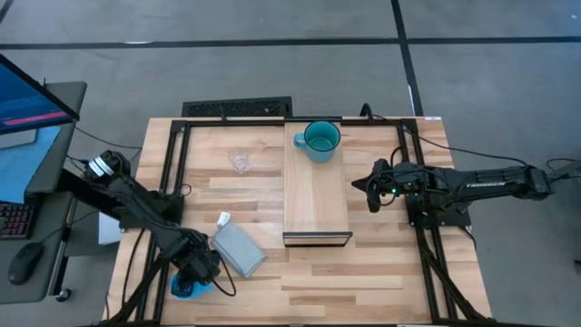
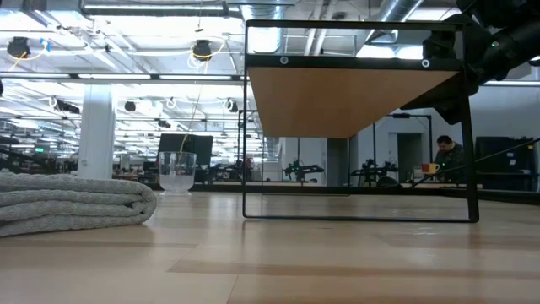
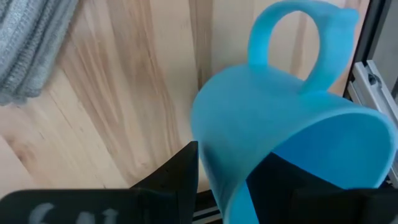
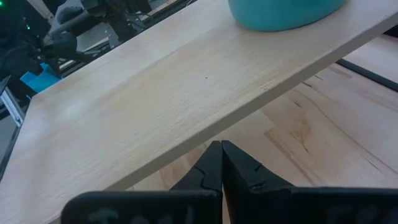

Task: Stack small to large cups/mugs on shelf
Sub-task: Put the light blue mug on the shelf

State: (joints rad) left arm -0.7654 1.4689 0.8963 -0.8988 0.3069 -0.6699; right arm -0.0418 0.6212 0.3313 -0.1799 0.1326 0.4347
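The left gripper (image 1: 192,277) was still part open at the blue mug (image 3: 292,143) just beside the grey pouch (image 1: 238,249); the right gripper (image 4: 221,163), fingers pressed together, hung beside the shelf (image 1: 316,195) bearing the teal mug (image 1: 320,140).

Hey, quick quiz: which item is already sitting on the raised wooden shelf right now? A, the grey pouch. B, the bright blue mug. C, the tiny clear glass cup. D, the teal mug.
D: the teal mug stands at the far end of the shelf, while the other three items are off it on the tabletop.
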